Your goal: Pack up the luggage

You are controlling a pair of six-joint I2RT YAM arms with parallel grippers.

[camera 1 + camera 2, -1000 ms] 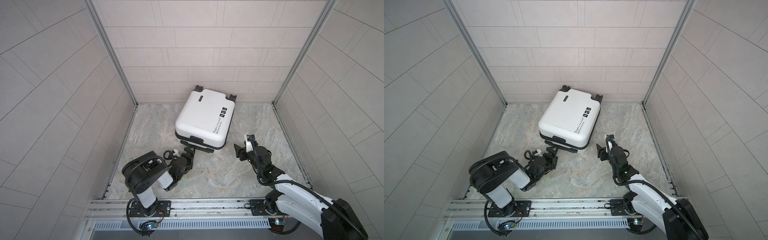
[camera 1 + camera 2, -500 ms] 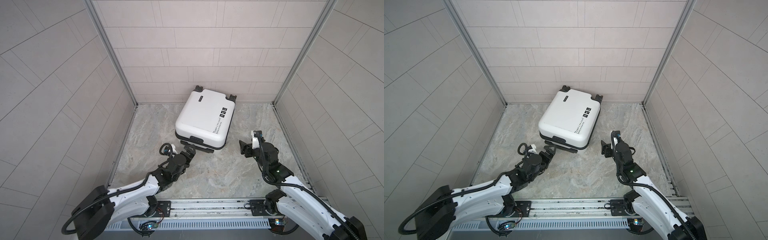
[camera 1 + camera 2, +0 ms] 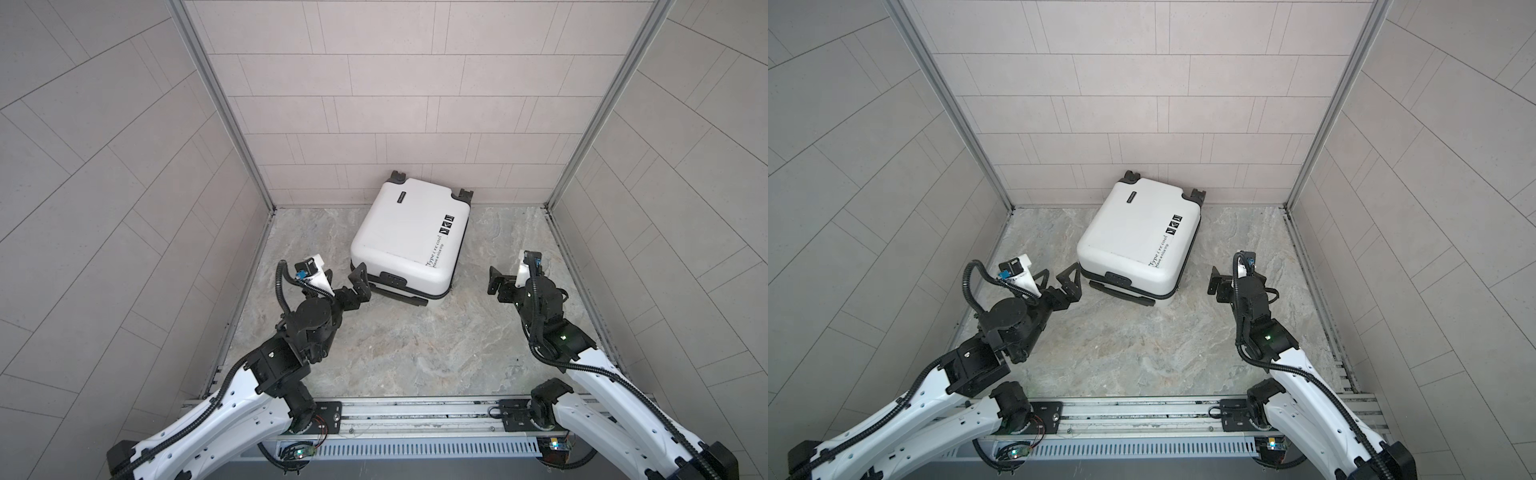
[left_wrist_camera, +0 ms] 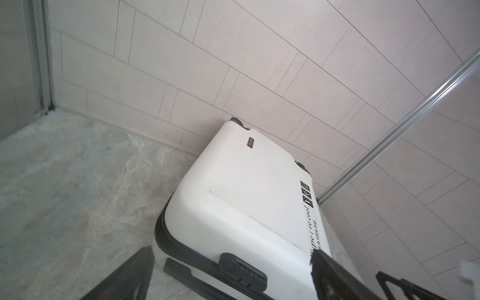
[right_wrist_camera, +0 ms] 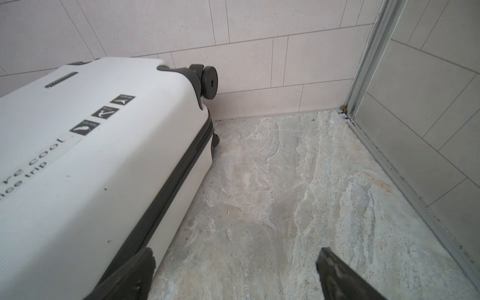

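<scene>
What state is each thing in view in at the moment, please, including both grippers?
luggage: closed, lying flat on the floor, wheel end toward the back wall.
left gripper: open, empty, close by the luggage's near end.
right gripper: open, empty, apart from the luggage.

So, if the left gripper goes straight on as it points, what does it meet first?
Probably the luggage: its near end with the black latch sits ahead of the left gripper.
</scene>
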